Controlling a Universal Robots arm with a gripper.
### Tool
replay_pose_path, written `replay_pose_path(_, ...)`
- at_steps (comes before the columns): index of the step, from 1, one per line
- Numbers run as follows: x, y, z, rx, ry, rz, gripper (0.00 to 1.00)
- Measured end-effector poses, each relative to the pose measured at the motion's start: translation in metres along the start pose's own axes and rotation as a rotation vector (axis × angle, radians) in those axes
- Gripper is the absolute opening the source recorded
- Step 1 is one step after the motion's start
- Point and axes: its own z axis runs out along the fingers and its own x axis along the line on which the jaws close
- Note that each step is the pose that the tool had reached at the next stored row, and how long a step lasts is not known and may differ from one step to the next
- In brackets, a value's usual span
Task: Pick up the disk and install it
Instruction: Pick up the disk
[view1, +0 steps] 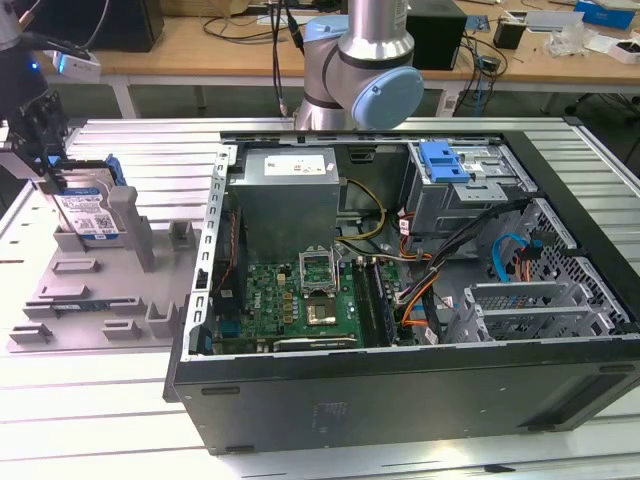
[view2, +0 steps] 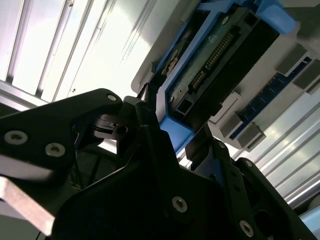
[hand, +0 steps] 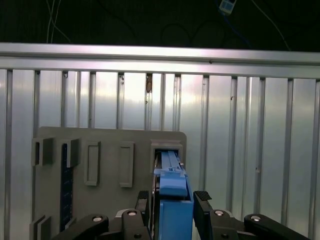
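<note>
The disk (view1: 88, 212), a silver drive with a white-and-blue label in a blue bracket, stands on edge in a slot of the grey fixture (view1: 90, 300) at the exterior view's left. My gripper (view1: 45, 175) comes down on it from above. In the first wrist view the black fingers (hand: 145, 202) stand on both sides of the disk's blue bracket (hand: 172, 210), with the gripper (hand: 172, 197) not yet shut on it. The second wrist view shows the disk's connector edge (view2: 215, 65) between the same fingers (view2: 150, 125). The disk still sits in its slot.
An open computer case (view1: 400, 400) lies on the ribbed metal table (view1: 100, 420), to the exterior view's right of the fixture. A blue tray (view1: 445, 160) tops its metal drive cage. The arm's base (view1: 360, 70) stands behind the case. Other grey holders (view1: 180, 235) rise from the fixture.
</note>
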Motion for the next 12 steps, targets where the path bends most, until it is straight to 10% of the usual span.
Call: replay_pose_path(12,0.0,0.0,0.0015,-0.0002,0.0,0.0,0.39)
